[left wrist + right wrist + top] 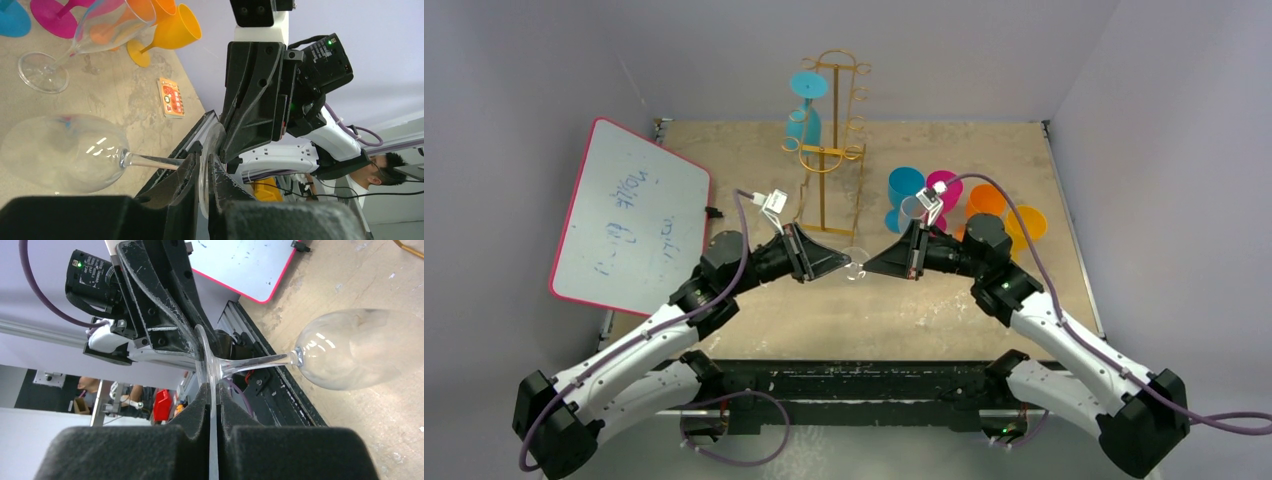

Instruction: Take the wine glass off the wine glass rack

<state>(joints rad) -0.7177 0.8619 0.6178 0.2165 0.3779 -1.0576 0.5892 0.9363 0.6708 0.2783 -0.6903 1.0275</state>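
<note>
A clear wine glass (856,264) is held on its side well above the table, in front of the gold wire rack (829,150). My left gripper (846,266) and right gripper (871,268) meet tip to tip at its foot. In the left wrist view my left gripper (204,155) is slightly open around the foot disc, with the stem and bowl (60,152) pointing left. In the right wrist view my right gripper (213,390) is shut on the same disc, with the bowl (360,347) to the right. A cyan glass (805,105) hangs on the rack.
Blue (904,190), magenta (944,188), orange (986,200) and yellow (1027,222) glasses stand in a cluster at the right, with another clear glass (914,208) among them. A whiteboard (629,215) leans at the left. A small card (170,97) lies on the table.
</note>
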